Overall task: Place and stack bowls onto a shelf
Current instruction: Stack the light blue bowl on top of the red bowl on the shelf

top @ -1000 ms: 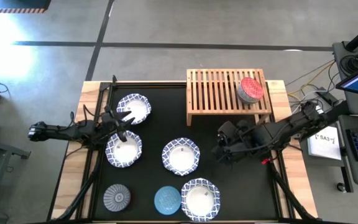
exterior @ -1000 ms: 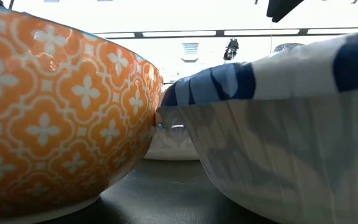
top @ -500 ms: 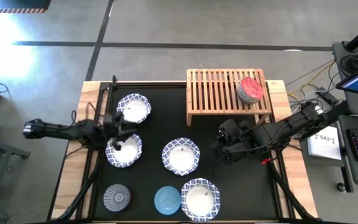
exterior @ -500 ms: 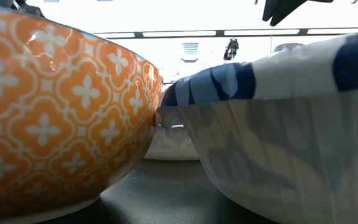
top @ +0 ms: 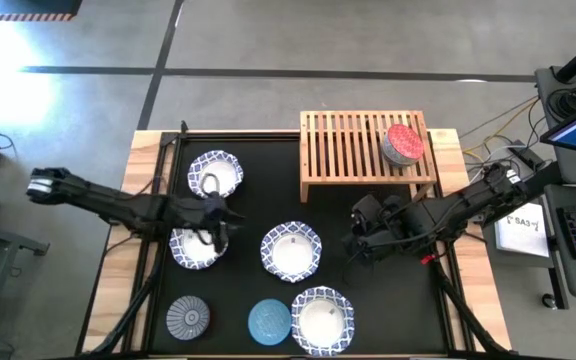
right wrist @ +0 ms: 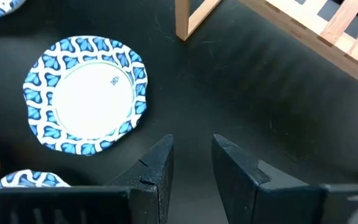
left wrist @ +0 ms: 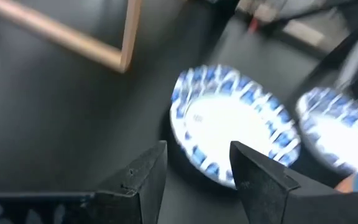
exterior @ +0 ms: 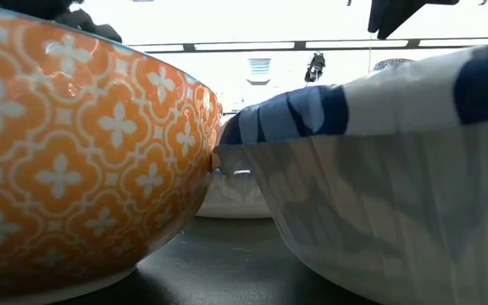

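The high view is looking straight down on the whole bench [top: 118, 300], the low view is peering level between two near bowls, and both wrist views are sharing one blue-rimmed bowl [right wrist: 86, 93].

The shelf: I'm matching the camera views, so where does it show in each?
High view: shelf at the table's far edge, right of centre.
Low view: not in it.
Left wrist view: one leg and rail.
Right wrist view: leg and slats.
Shared landmark: the blue-rimmed bowl nearest it.
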Controlling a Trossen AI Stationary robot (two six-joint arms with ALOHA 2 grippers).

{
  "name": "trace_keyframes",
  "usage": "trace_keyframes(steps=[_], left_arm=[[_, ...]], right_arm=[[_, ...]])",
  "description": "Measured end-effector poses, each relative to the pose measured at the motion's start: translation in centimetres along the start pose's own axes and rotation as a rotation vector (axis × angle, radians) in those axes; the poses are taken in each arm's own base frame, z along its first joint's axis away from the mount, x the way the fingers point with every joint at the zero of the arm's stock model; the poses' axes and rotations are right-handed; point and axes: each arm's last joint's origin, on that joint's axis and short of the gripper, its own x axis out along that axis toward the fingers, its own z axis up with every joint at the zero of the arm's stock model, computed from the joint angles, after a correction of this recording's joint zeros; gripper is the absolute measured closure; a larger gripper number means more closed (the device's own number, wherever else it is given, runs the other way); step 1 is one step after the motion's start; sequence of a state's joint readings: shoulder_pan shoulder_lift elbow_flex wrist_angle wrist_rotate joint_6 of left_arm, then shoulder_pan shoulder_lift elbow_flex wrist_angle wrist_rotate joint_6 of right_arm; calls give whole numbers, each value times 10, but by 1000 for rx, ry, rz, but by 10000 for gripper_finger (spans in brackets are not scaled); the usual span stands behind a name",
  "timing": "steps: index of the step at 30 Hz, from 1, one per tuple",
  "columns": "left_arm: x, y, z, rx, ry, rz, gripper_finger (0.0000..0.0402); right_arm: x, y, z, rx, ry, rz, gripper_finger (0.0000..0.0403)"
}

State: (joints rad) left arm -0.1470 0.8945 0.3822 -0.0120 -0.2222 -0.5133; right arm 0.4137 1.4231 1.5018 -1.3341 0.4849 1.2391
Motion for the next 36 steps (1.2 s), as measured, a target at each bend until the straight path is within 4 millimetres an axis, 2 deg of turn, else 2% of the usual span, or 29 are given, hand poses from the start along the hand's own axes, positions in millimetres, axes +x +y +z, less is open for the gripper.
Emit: trace_keyframes(steps=[3,7,15,18,21,27,32,36], left_arm=[[10,-9,5,5,106,47,245],[12,-27,17,32,207,65,248],[1,-53,52,-17,502,87,249],[-4,-72,54,-12,556,117,249],[-3,-97,41,8,547,114,249],[9,-134,-4,33,541,156,249],[26,-156,-18,27,509,40,249],[38,-162,-25,55,526,46,249]], right_arm=[[1,0,-2,-34,27,1,304],[6,-1,-5,-89,55,-7,298],[14,-4,-11,-188,69,-37,283],[16,-4,-12,-192,71,-42,277],[19,-4,-14,-190,74,-48,271],[23,-5,-16,-191,79,-58,258],[23,-5,-17,-147,95,-48,248],[23,-4,-18,-115,124,-38,242]])
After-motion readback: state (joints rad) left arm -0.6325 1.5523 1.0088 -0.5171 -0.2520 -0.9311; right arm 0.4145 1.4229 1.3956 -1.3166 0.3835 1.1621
